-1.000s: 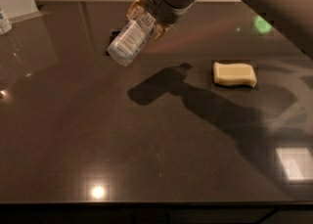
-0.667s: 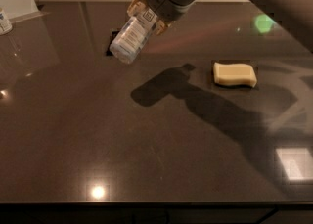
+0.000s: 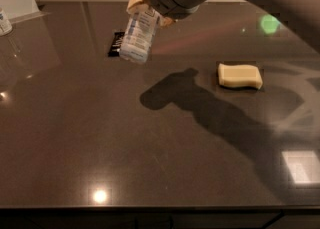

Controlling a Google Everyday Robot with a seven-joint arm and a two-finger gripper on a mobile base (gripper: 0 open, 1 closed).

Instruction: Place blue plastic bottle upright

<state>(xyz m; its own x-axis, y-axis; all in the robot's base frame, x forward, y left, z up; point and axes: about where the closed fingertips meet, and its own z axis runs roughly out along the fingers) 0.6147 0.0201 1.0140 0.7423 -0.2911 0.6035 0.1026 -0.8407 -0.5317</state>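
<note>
The blue plastic bottle (image 3: 137,35) is a small clear bottle with a pale blue-and-white label. It hangs in the air above the dark table (image 3: 125,138) at the upper middle, tilted only slightly from vertical, its bottom end down. My gripper (image 3: 145,3) holds it by its upper end, which is hidden in the hand. The arm comes in from the upper right.
A flat black snack wrapper (image 3: 116,44) lies on the table behind the bottle. A pale yellow sponge (image 3: 240,75) lies at the right. Another small bottle (image 3: 4,22) stands at the far left edge. The arm's shadow falls across the table's middle.
The bottle has swung from a strong slant to nearly vertical, still held in the air. The gripper has turned with it.
</note>
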